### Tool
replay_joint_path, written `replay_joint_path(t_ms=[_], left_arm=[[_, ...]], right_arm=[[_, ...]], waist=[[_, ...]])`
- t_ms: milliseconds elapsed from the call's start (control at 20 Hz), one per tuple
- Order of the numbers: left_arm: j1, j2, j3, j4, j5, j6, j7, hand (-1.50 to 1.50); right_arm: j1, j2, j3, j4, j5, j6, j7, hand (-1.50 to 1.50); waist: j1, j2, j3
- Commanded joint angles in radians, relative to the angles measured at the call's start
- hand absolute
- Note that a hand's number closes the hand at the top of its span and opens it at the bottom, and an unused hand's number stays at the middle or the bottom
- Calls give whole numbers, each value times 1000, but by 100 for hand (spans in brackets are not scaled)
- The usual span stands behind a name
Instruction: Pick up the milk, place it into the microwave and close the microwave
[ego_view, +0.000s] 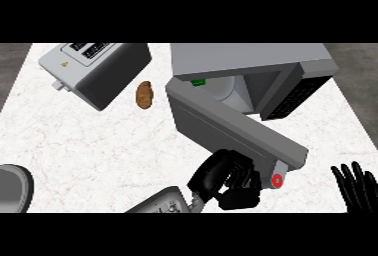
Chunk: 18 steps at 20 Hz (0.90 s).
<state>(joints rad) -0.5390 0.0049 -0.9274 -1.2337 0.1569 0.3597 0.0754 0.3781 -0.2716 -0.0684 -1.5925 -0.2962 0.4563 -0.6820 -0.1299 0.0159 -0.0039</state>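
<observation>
Closest, my left hand (225, 180) has its fingers curled around nothing and touches the free end of the open microwave door (236, 127). My right hand (358, 187) rests open at the right edge. Beyond, the milk (214, 87) sits inside the microwave (247, 57), with a potato (144, 95) and a toaster (96, 70) further left.

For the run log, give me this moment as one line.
microwave door: open | left hand: at door's outer edge | right hand: open, resting lower right | inside: small green item, unidentifiable
</observation>
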Motion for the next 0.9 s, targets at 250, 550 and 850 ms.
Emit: replay_joint_path(t_ms=[250,550,850], left_arm=[[-157,-4,79,103,194,165,-148,-150],[-236,-5,151,199,280,247,-217,150],[-322,-5,220,274,389,228,-264,150]], right_arm=[[6,-40,33,-133,-71,64,42,-150],[20,-63,64,-190,-111,87,88,-150],[17,-106,61,-252,-164,110,133,-150]], waist=[[-82,17,-3],[-114,33,-2],[-152,47,-2]])
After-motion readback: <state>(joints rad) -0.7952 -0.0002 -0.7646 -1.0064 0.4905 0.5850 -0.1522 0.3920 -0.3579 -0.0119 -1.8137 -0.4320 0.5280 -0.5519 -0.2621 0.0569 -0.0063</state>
